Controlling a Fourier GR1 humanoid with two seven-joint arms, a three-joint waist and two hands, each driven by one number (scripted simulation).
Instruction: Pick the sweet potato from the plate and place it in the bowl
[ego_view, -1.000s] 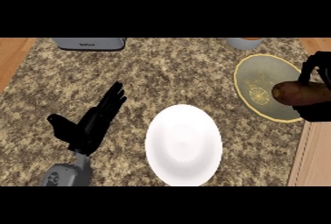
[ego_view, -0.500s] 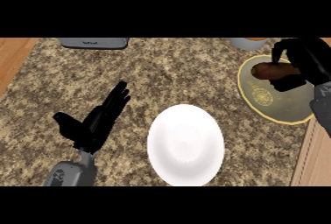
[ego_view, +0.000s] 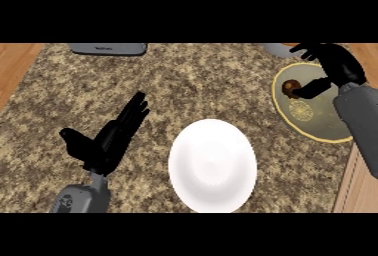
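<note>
1. Though only the head view was on offer, it showed the whole working area: the sweet potato lay as a small brown lump in the yellow bowl, toward the bowl's ten o'clock edge, with the bowl itself at about two o'clock from the white plate.
2. The right hand hung over the far side of the bowl. Its fingers were spread above the rim, and one dark finger or the thumb reached down to the sweet potato's right side. Nothing was curled round the sweet potato, so I judged the hand open and the sweet potato just released. Whether the tip touched the skin I could not tell.
3. The left hand rested at nine o'clock from the plate, fingers straight and pointing up, holding nothing.
4. As a judgement only: a sweet potato is stiff, fairly dense for its size, dry-skinned and not fragile, but rounded, so it may roll in the smooth bowl. Taking it across its middle, thumb on one flank and fingers on the other, looked the safest hold.
5. The plate stood well apart from the bowl, toward seven o'clock from it, and held nothing visible.
6. A grey object lay at the counter's eleven o'clock edge.
</note>
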